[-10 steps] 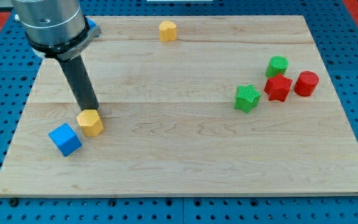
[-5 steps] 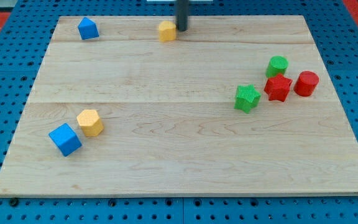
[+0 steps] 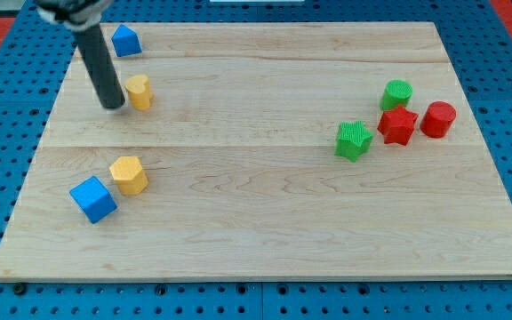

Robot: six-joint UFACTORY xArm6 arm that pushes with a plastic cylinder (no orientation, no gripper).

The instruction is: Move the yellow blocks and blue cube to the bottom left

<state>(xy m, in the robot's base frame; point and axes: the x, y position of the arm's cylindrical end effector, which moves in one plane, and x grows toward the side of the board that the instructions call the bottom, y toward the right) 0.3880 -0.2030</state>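
My tip (image 3: 112,104) rests on the board at the view's upper left, touching the left side of a yellow block (image 3: 138,92). A second yellow block, hexagonal (image 3: 129,174), lies lower left, next to a blue cube (image 3: 92,198) at its lower left. Another blue block with a peaked top (image 3: 125,40) sits near the view's top left corner, just above and right of the rod.
The wooden board (image 3: 265,240) lies on a blue pegboard. At the view's right stand a green star block (image 3: 354,140), a green cylinder (image 3: 396,93), a red star block (image 3: 397,125) and a red cylinder (image 3: 437,118).
The upper yellow block has moved from the top centre down and left to the upper left. My rod moved from its right side to its left. Both lower-left blocks stayed put.
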